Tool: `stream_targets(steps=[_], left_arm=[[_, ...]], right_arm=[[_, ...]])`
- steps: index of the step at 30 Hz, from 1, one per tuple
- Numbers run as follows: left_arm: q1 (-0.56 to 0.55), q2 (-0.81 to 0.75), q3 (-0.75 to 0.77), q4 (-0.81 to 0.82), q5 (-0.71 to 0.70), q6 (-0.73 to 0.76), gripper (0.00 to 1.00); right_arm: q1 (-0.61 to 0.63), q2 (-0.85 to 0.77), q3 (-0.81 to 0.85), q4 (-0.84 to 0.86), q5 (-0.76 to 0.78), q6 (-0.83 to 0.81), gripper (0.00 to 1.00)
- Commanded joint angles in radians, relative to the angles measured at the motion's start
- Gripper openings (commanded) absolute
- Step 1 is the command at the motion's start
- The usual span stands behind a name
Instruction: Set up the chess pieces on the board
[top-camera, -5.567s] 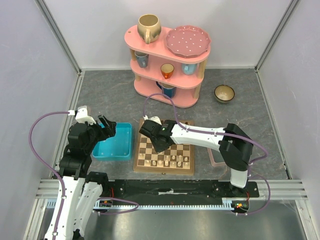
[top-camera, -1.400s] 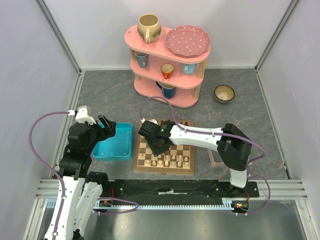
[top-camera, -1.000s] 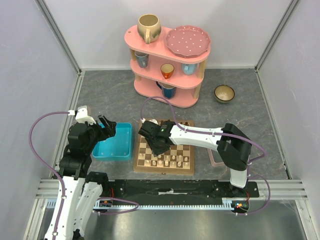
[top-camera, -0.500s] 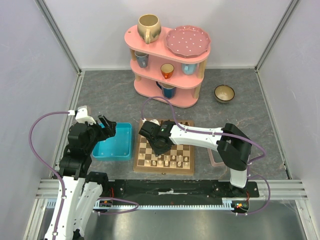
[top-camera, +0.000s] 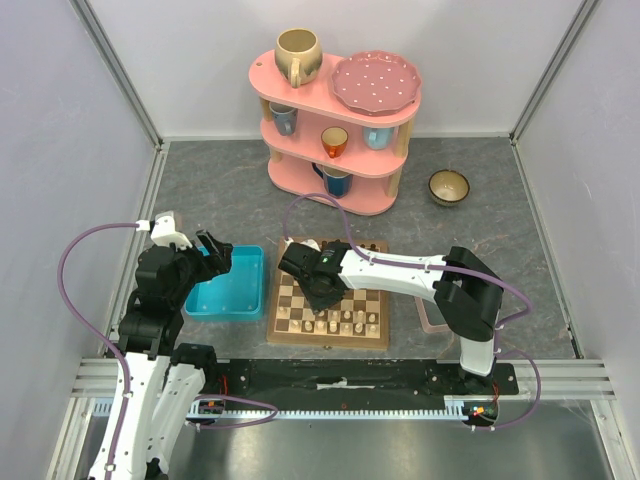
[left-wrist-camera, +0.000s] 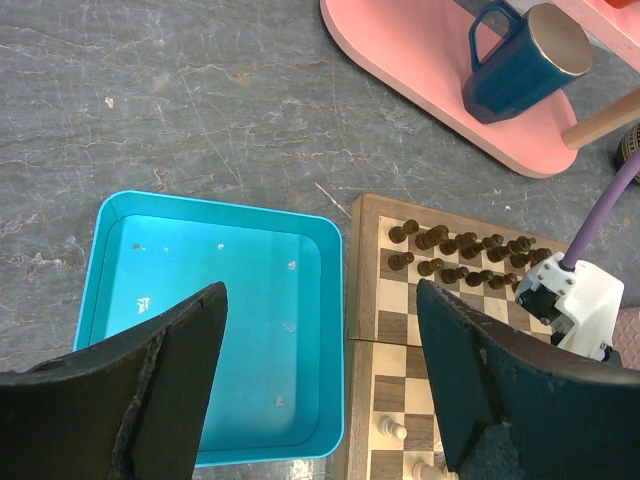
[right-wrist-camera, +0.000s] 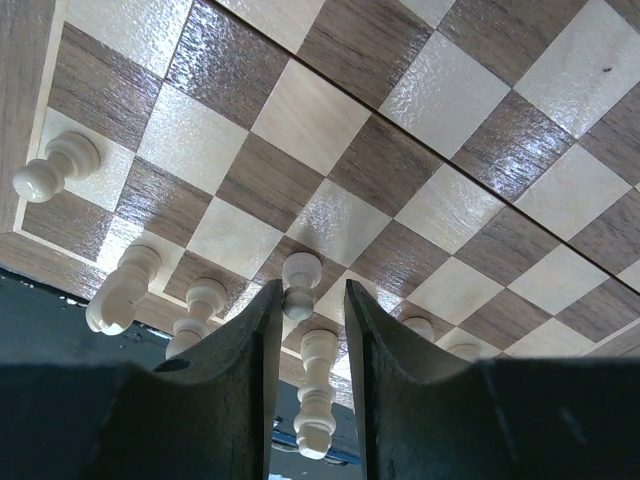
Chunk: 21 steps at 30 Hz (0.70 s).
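The board (top-camera: 277, 300) lies in front of both arms, with dark chessmen (top-camera: 368, 246) along its far side and cream chess pieces (top-camera: 346, 320) along the near rows. My right gripper (top-camera: 318, 303) hangs low over the near left squares. In the right wrist view its jaws (right-wrist-camera: 308, 300) straddle a standing cream pawn (right-wrist-camera: 300, 285). The pawn rests against the left finger, and a gap remains on the right side. A taller cream piece (right-wrist-camera: 318, 395) stands just in front of it. My left gripper (left-wrist-camera: 320, 370) is open and empty above the turquoise tray (left-wrist-camera: 210, 205).
More cream pieces (right-wrist-camera: 55, 168) stand at the board's left edge. A clear pink-rimmed tray (top-camera: 432, 318) lies right of the board. A pink shelf (top-camera: 340, 130) with cups and a plate stands at the back, and a small bowl (top-camera: 449, 187) sits to its right.
The right gripper has edged slightly toward the near rows and its jaws have widened a little around the pawn. The left arm has not moved.
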Motion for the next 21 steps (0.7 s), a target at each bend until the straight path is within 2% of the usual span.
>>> stream_targets(steps=[1,14,21], left_arm=[[0.002,-0.006,-0.008,0.054,0.014,0.021,0.83],[0.002,-0.003,-0.007,0.056,0.014,0.023,0.83],[0.002,-0.005,-0.007,0.056,0.013,0.023,0.83]], right_arm=[[-0.002,-0.034,0.006,-0.013,0.005,-0.010,0.38],[-0.002,-0.043,0.017,-0.006,-0.012,-0.014,0.37],[-0.008,-0.092,0.048,0.023,0.025,0.010,0.41]])
